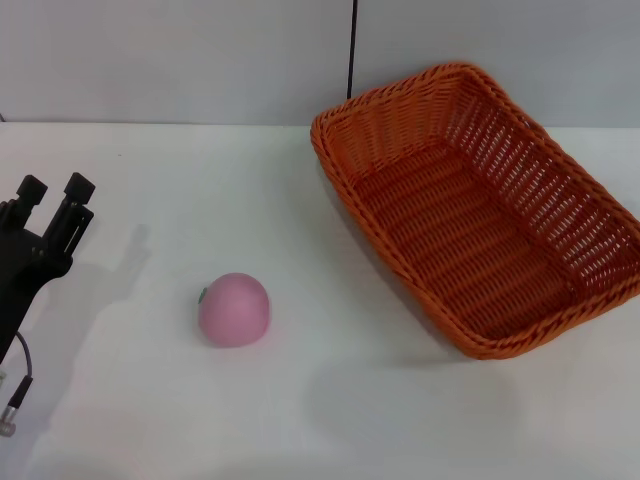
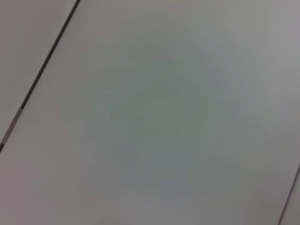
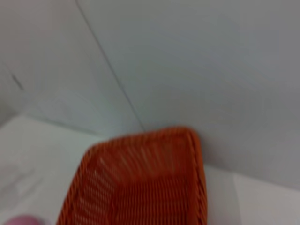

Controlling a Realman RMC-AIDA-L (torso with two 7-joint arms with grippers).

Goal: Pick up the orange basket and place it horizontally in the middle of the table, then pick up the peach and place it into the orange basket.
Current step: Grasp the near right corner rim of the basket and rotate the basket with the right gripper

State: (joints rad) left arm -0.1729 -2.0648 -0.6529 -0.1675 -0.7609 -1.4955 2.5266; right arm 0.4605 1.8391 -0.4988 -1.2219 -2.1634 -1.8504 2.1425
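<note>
Peach [image 1: 234,309] near the open, empty left tool [image 1: 52,190], basket [image 1: 480,205] well apart.

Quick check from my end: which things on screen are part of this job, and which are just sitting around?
Part of the job:
- orange basket, empty, angled on the table's right side
- peach, on the table, left of the basket
- left pincer, open, at the table's left edge

Just there:
- dark vertical seam in the wall behind
- cable under the left arm
</note>
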